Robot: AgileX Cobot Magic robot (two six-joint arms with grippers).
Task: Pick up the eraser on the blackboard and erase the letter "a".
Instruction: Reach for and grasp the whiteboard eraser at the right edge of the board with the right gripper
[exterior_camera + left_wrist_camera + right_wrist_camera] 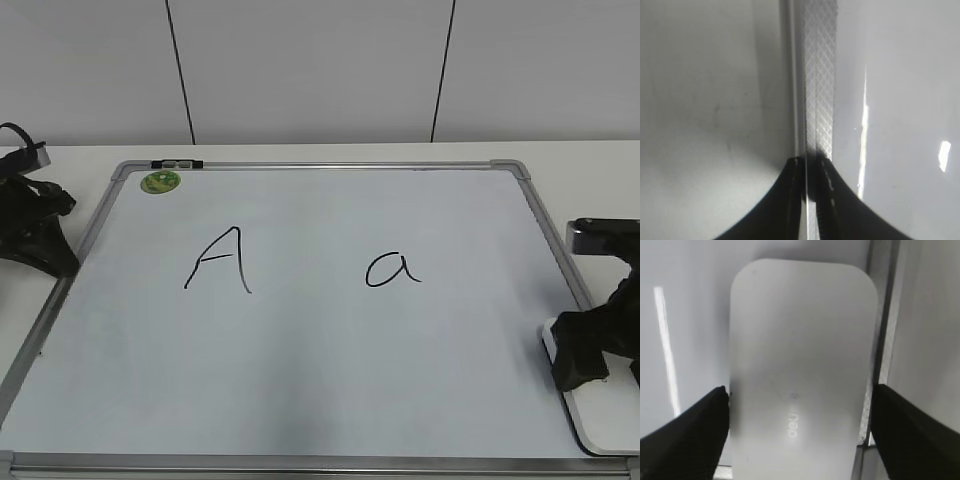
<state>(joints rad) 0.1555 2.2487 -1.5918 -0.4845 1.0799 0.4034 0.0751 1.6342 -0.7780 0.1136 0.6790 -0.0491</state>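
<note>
Here the blackboard (300,380) fills most of the worktop (300,155), lying flat with its silver frame running round it, and its writing face is white and glossy, throwing back streaks of light. On that face sit the capital "A" (218,261) to my left and the letter "a" (392,269) to the right of the middle, well apart from each other. A small round green magnet (160,182) sits in the far left corner, out of the way.

The eraser (800,370) lies at the near right corner of the board, just inside the frame's right rail, and my right hand (799,430) is directly over it. Its long axis runs straight away from my wrist, parallel to that rail, so my two fingers (685,440) stand spread either side of its narrow width, one on the board side and one over the frame. They look close to its flanks, but I cannot tell whether they touch yet. I judge the next step is simply to close and lift.

From there the "a" lies up and to my left across open board, with nothing between.

My left hand (810,200) rests far off by the left rail, fingers pressed together, so the right arm is plainly the nearer one.
</note>
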